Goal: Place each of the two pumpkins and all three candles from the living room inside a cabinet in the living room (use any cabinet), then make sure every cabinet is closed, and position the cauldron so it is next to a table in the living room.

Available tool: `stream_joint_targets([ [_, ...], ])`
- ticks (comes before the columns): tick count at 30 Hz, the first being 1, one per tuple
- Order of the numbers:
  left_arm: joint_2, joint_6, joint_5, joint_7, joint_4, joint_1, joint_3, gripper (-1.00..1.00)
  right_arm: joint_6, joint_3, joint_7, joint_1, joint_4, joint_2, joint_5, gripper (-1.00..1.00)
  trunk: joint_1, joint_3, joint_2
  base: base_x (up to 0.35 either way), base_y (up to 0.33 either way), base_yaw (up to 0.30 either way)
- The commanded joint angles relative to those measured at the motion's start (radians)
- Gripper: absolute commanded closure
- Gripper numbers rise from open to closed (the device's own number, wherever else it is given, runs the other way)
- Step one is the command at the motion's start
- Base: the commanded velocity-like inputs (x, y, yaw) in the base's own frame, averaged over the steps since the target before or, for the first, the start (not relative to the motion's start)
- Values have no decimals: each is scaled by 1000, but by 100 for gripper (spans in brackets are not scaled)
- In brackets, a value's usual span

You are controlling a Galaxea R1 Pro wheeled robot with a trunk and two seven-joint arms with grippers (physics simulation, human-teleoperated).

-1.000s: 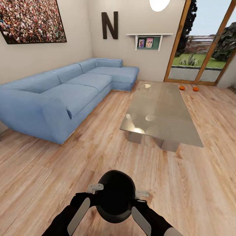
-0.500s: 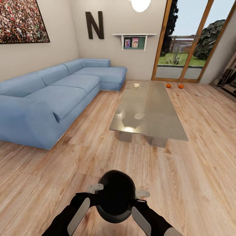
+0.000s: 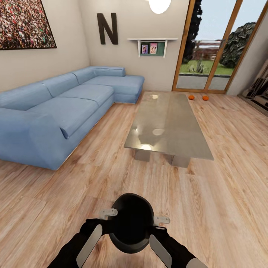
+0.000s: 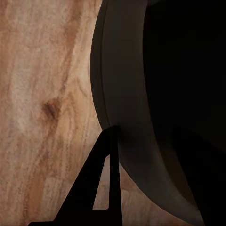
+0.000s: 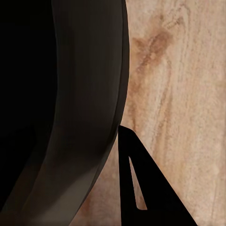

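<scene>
Pale wood floor (image 3: 223, 208) runs from me to the far glass doors, with the blue sofa (image 3: 63, 111) on the left and the low grey table (image 3: 169, 126) ahead. I hold the black cauldron (image 3: 131, 222) near my chest, my left gripper (image 3: 108, 213) and right gripper (image 3: 160, 220) each pinching its rim from either side. It is well short of the table, so I judge that step unfinished. Both pumpkins (image 3: 198, 97) lie on the far floor by the doors, not yet stored; candles and cabinet I cannot make out. Readable writing: a large dark letter N (image 3: 107, 28) on the far wall.
</scene>
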Motion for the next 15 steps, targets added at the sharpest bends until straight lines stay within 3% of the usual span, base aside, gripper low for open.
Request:
stream_joint_targets([
  [1, 1, -4, 18, 8, -2, -1, -2, 100, -3, -1, 50, -2, -3, -1, -17, 100, 0, -1, 0, 0, 0, 0],
  [12, 1, -4, 18, 8, -2, -1, -2, 100, -5, -1, 50, -1, -4, -1, -18, 100, 0, -1, 0, 0, 0, 0],
  [15, 1, -4, 18, 9, -2, -1, -2, 100, -4, -1, 50, -1, -5, -1, -18, 100, 0, 0, 0, 0, 0, -136],
])
